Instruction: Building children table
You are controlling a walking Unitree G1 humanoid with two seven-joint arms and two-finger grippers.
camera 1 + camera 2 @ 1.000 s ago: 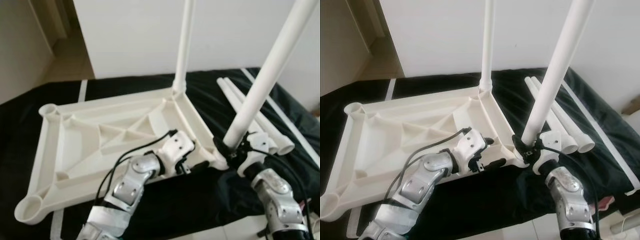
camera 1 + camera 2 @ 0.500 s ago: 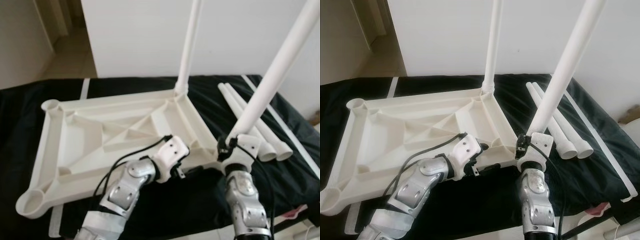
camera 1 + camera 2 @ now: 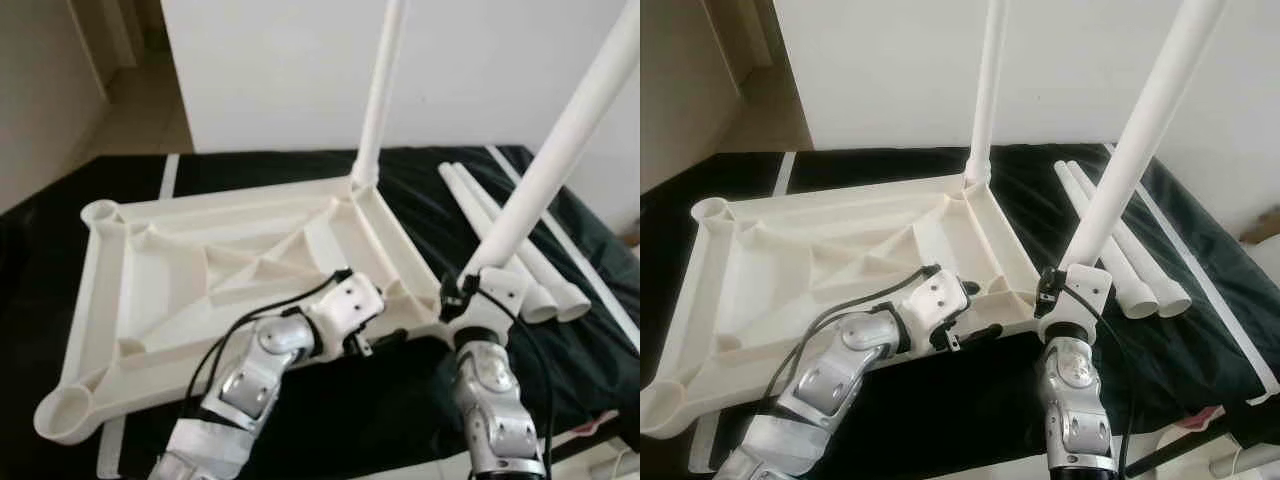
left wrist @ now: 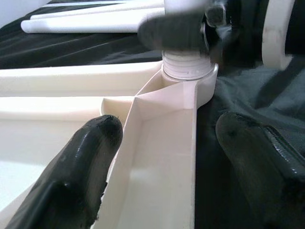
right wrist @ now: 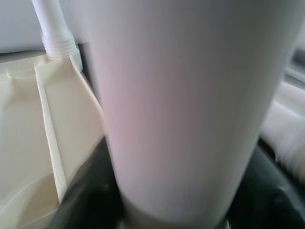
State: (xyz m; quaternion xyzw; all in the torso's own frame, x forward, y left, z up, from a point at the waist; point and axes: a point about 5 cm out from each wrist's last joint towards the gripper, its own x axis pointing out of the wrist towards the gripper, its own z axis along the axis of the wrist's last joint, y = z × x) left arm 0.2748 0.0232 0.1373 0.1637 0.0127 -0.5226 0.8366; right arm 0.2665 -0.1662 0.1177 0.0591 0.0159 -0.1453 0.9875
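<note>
The right end effector was closed around the base of a white table leg standing in the near right corner socket of the upturned white tabletop. The left end effector had its fingers spread, straddling the tabletop's near rim wall beside that socket. Another leg stood upright in the far right corner. Two spare legs lay on the black cloth just right of the tabletop.

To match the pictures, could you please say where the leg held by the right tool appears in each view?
Left eye: near leg rises from the tabletop's near right corner.
Right eye: the same, right of centre.
Left wrist: its ribbed base.
Right wrist: broad white tube, close up.
Shared landmark: the tabletop.
</note>
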